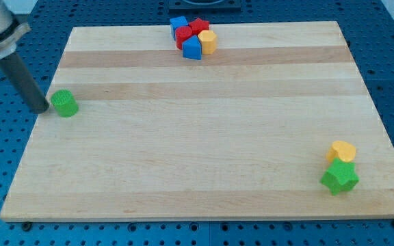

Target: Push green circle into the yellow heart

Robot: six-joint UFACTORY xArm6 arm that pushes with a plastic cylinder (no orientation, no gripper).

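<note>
A pale wooden board (204, 164) lies on a blue perforated table (5, 171), seen from above and slightly from the front. The arm carries no pincer, only a straight dark rod entering from the view's top left corner, so there is nothing to be apart or together. My tip (42, 109) rests at the board's left edge, just to the view's left of the green circle (65, 103), touching it or very nearly so; the view does not settle which.

The green circle, a short round block, sits close to the left edge of the board, about halfway down. The yellow heart (343, 151) is well apart from it, near the board's lower right corner. Directly below the heart, and touching it, is a green star-shaped block (339, 178).

At the top middle of the board a tight cluster of blocks stands together: a blue cube-like block (178, 25) at the upper left, a red block (199, 27) beside it whose shape is hard to read, another red block (184, 37) partly hidden, a blue block (192, 48) at the front, and a yellow block (208, 42) on the right, possibly hexagonal. The blocks in this cluster touch one another.
</note>
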